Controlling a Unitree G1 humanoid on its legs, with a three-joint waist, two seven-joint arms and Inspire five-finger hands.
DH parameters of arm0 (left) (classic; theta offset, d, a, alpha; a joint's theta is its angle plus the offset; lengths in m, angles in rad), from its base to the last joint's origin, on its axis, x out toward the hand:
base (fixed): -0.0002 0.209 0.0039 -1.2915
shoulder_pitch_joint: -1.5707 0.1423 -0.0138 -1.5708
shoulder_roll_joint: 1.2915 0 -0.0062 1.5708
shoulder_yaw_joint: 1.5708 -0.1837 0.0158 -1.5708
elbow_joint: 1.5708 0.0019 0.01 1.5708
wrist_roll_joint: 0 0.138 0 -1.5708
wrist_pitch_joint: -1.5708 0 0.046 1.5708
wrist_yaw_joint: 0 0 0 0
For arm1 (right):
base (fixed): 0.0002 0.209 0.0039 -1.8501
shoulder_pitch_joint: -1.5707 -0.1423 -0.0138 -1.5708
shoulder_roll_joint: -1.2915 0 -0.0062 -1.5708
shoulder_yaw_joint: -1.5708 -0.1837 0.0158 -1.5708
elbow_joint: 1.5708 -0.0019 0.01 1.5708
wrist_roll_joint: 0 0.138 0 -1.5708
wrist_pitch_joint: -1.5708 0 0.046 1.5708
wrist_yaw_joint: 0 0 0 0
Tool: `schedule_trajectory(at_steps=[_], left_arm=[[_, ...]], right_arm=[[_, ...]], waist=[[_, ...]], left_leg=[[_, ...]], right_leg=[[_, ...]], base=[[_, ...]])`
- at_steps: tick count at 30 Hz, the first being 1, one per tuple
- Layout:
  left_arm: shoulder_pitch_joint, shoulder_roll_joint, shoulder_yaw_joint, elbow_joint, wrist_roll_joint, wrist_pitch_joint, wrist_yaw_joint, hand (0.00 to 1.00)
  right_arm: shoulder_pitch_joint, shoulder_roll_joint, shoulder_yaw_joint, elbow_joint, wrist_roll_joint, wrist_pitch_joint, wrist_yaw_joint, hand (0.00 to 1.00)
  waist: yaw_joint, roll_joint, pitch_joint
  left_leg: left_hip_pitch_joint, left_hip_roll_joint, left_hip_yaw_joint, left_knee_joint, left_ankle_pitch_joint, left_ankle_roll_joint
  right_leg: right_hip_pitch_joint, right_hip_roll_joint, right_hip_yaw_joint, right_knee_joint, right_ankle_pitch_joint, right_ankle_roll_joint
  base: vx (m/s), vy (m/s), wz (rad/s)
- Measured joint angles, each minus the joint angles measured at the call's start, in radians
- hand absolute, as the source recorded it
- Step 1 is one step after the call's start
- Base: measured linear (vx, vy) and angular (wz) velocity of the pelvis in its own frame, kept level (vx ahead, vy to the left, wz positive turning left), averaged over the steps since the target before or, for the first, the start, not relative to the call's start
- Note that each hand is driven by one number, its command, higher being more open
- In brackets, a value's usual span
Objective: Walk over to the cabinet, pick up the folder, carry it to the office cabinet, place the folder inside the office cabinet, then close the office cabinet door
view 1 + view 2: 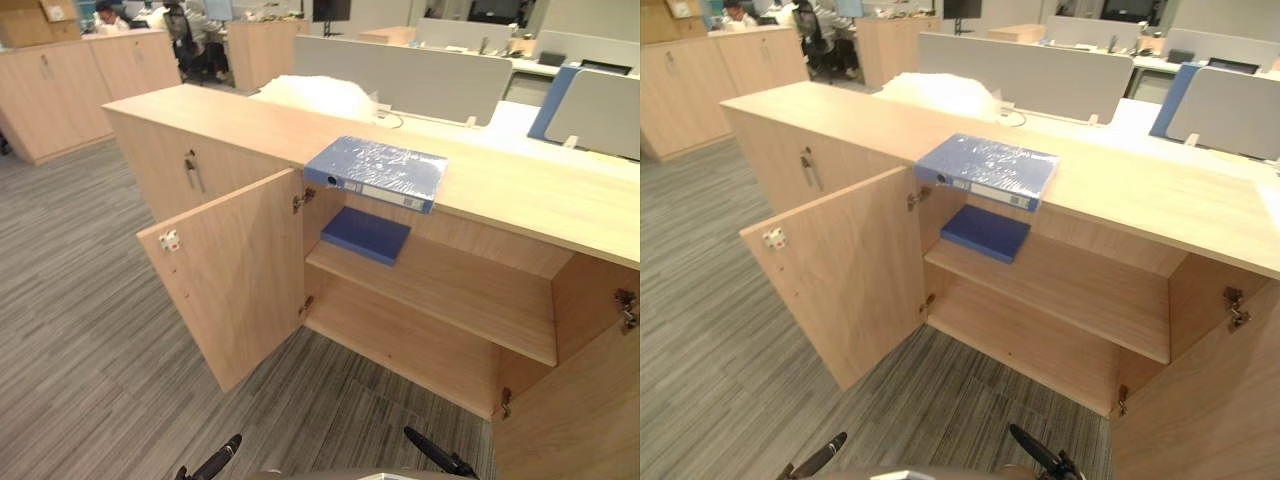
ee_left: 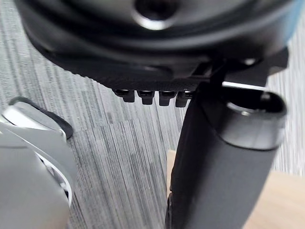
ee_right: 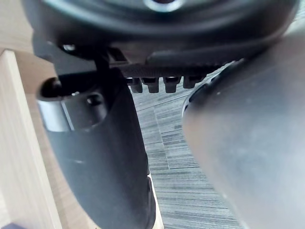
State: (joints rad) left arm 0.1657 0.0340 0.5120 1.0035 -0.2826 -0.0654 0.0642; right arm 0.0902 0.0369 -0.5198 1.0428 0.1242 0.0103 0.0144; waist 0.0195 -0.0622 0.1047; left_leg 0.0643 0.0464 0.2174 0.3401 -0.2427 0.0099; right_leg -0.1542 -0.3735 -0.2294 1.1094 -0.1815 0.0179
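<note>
A blue folder (image 1: 375, 172) wrapped in clear film lies flat on the top of the light wood office cabinet (image 1: 520, 190), its spine at the front edge. Below it a second, thinner blue folder (image 1: 366, 235) lies on the cabinet's upper shelf (image 1: 460, 290). Both cabinet doors stand wide: the left door (image 1: 230, 280) swings out toward me and the right door (image 1: 585, 410) is at the lower right. My left hand (image 2: 224, 167) hangs above the carpet, fingers relaxed and holding nothing. My right hand (image 3: 100, 162) hangs beside a wood panel (image 3: 19, 143), also holding nothing.
Grey striped carpet (image 1: 90, 330) covers the floor in front of the cabinet. A white plastic bundle (image 1: 315, 95) lies on the desk behind the cabinet. Grey desk dividers (image 1: 410, 75) stand beyond, more wood cabinets (image 1: 80, 75) are at the far left, and people sit at the back.
</note>
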Motion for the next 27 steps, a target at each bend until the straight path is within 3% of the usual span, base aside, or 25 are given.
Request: schedule_trajectory(at_steps=[2, 4, 5, 7, 11, 14, 17, 18, 21, 23, 24, 25, 27], left_arm=[[-0.013, 0.003, -0.022, 0.004, 0.0, 0.002, -0.003, 1.0], [-0.014, -0.007, -0.027, 0.015, 0.0, 0.002, -0.004, 1.0], [-0.018, -0.005, -0.027, 0.026, 0.0, 0.003, -0.004, 1.0], [-0.029, -0.05, -0.033, 0.041, -0.003, 0.006, -0.008, 1.0], [-0.038, -0.078, -0.034, 0.02, -0.005, 0.001, -0.014, 1.0], [-0.036, -0.067, -0.022, 0.009, -0.023, 0.002, -0.031, 1.0], [-0.031, -0.063, 0.004, 0.002, -0.061, 0.005, -0.047, 1.0], [-0.025, -0.058, 0.004, 0.002, -0.069, 0.008, -0.051, 1.0], [-0.004, -0.043, -0.028, 0.002, -0.136, 0.009, -0.053, 1.0], [-0.005, -0.042, -0.051, 0.0, -0.21, 0.009, -0.054, 1.0], [-0.001, -0.046, -0.081, -0.004, -0.239, 0.008, -0.053, 1.0], [0.001, -0.05, -0.1, -0.009, -0.254, 0.008, -0.052, 1.0], [0.032, -0.038, -0.138, -0.108, -0.308, 0.008, -0.047, 1.0]], right_arm=[[-0.02, -0.01, 0.022, 0.006, -0.015, -0.001, 0.008, 1.0], [-0.045, -0.032, 0.035, 0.023, -0.017, 0.008, 0.01, 1.0], [-0.057, -0.031, 0.041, 0.023, -0.035, 0.008, 0.013, 1.0], [-0.068, -0.053, 0.034, 0.018, -0.045, 0.004, 0.017, 1.0], [-0.056, -0.053, 0.032, 0.015, -0.046, 0.008, 0.015, 1.0], [-0.052, -0.035, 0.033, 0.017, -0.044, 0.01, 0.015, 1.0], [-0.047, -0.039, 0.036, 0.014, -0.044, 0.012, 0.015, 1.0], [-0.046, -0.04, 0.038, 0.017, -0.044, 0.012, 0.015, 1.0], [-0.052, -0.04, 0.032, 0.035, -0.045, 0.012, 0.014, 1.0], [-0.056, -0.042, 0.033, 0.044, -0.044, 0.015, 0.014, 1.0], [-0.052, -0.055, 0.034, 0.047, -0.044, 0.015, 0.016, 1.0], [-0.054, -0.066, 0.036, 0.054, -0.045, 0.014, 0.015, 1.0], [-0.03, -0.042, 0.086, 0.041, -0.047, 0.019, 0.015, 1.0]], waist=[[-0.005, 0.006, 0.01], [-0.015, 0.027, 0.03], [-0.023, 0.026, 0.048], [-0.029, 0.08, 0.07], [-0.028, 0.087, 0.062], [-0.028, 0.07, 0.061], [-0.023, 0.077, 0.068], [-0.021, 0.073, 0.069], [-0.016, 0.062, 0.067], [-0.014, 0.052, 0.066], [-0.013, 0.073, 0.052], [-0.011, 0.083, 0.044], [-0.009, 0.04, 0.018]], left_leg=[[0.025, 0.003, 0.027, -0.038, 0.006, -0.011], [0.054, 0.027, 0.069, -0.052, 0.005, -0.031], [0.067, 0.032, 0.081, -0.052, -0.003, -0.05], [0.082, 0.077, 0.073, -0.079, -0.01, -0.074], [0.102, 0.128, 0.064, -0.102, 0.007, -0.097], [0.024, 0.181, 0.032, 0.097, 0.012, -0.105], [-0.151, 0.262, -0.055, 0.498, 0.057, -0.109], [-0.173, 0.27, -0.061, 0.564, 0.035, -0.111], [-0.18, 0.246, -0.064, 0.429, -0.006, -0.116], [-0.165, 0.16, -0.14, 0.147, 0.002, -0.123], [-0.147, 0.124, -0.211, -0.034, 0.111, -0.116], [-0.145, 0.118, -0.221, -0.058, 0.151, -0.128], [-0.117, 0.07, -0.195, -0.12, 0.168, -0.105]], right_leg=[[-0.032, 0.011, -0.07, -0.102, -0.041, 0.01], [-0.031, 0.061, -0.158, -0.35, -0.066, 0.019], [-0.008, 0.09, -0.19, -0.495, -0.068, -0.009], [0.027, 0.175, -0.195, -0.573, -0.06, -0.034], [0.076, 0.246, -0.22, -0.653, -0.058, -0.045], [0.122, 0.291, -0.224, -0.73, -0.051, -0.048], [0.185, 0.343, -0.207, -0.782, -0.05, -0.065], [0.214, 0.344, -0.188, -0.793, -0.045, -0.068], [0.246, 0.329, -0.139, -0.819, -0.035, -0.056], [0.242, 0.295, -0.106, -0.83, -0.023, -0.032], [0.237, 0.298, -0.095, -0.85, -0.012, -0.007], [0.236, 0.301, -0.085, -0.858, -0.012, 0.007], [0.253, 0.256, -0.076, -0.91, 0.011, 0.047]], base=[[0.16, -0.048, -0.53], [0.2, -0.146, -0.7], [0.19, -0.192, -0.59], [0.19, -0.223, -0.5], [0.09, -0.143, -0.02], [0.08, -0.13, -0.03], [0.12, -0.022, -0.22], [0.16, 0.071, -0.38], [0.16, 0.131, -0.53], [0.19, 0.254, -0.47], [0.17, 0.263, -0.36], [0.17, 0.248, -0.22], [0.21, 0.224, -0.09]])
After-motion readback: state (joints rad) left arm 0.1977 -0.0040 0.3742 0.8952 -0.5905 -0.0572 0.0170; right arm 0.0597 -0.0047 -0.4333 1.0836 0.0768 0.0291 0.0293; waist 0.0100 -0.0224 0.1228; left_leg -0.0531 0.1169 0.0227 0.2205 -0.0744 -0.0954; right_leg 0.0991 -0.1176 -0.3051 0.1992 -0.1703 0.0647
